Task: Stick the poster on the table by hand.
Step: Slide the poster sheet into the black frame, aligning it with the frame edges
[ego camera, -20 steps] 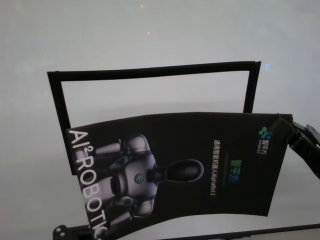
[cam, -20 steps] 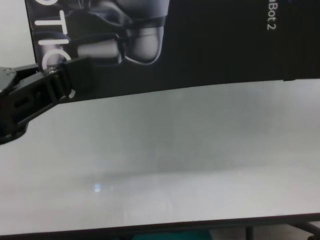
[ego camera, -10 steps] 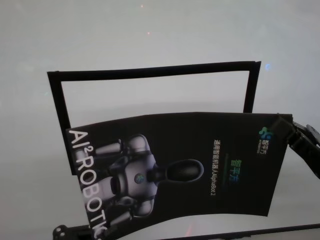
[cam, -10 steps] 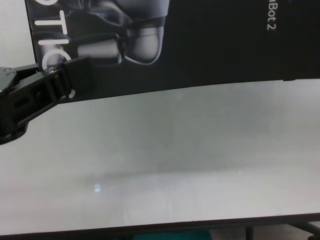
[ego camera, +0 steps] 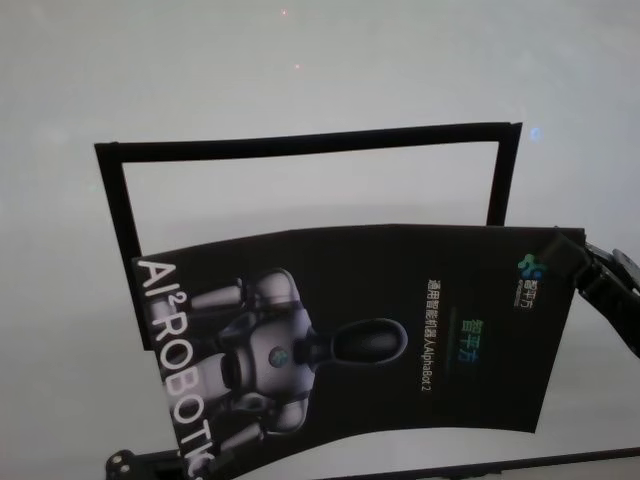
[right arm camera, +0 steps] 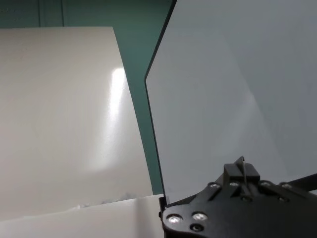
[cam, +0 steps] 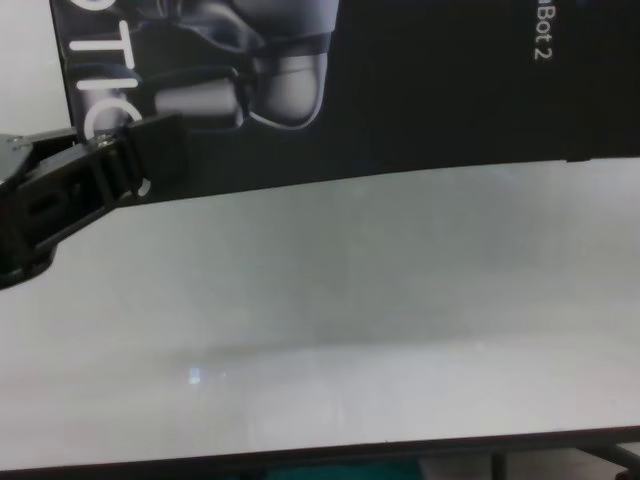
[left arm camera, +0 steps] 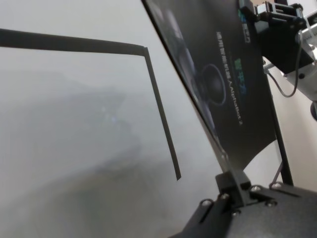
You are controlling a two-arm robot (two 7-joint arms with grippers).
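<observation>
The poster [ego camera: 400, 330], black and glossy with a grey-white robot picture and white lettering, hangs bowed above the white table [ego camera: 300, 70]. My left gripper [cam: 150, 150] is shut on the poster's near left corner by the lettering, at the upper left in the chest view. My right gripper [ego camera: 562, 250] is shut on the poster's far right corner. The left wrist view shows the poster [left arm camera: 223, 84] at a slant, running up from my left gripper [left arm camera: 230, 179], with the right gripper farther off. The right wrist view shows the poster's pale back [right arm camera: 233, 84] above my right gripper [right arm camera: 241, 171].
Narrow black strips [ego camera: 300, 145] lie flat on the table as a three-sided outline behind and partly under the poster; they also show in the left wrist view [left arm camera: 158, 104]. The table's thin dark front edge [cam: 350, 455] runs along the bottom of the chest view.
</observation>
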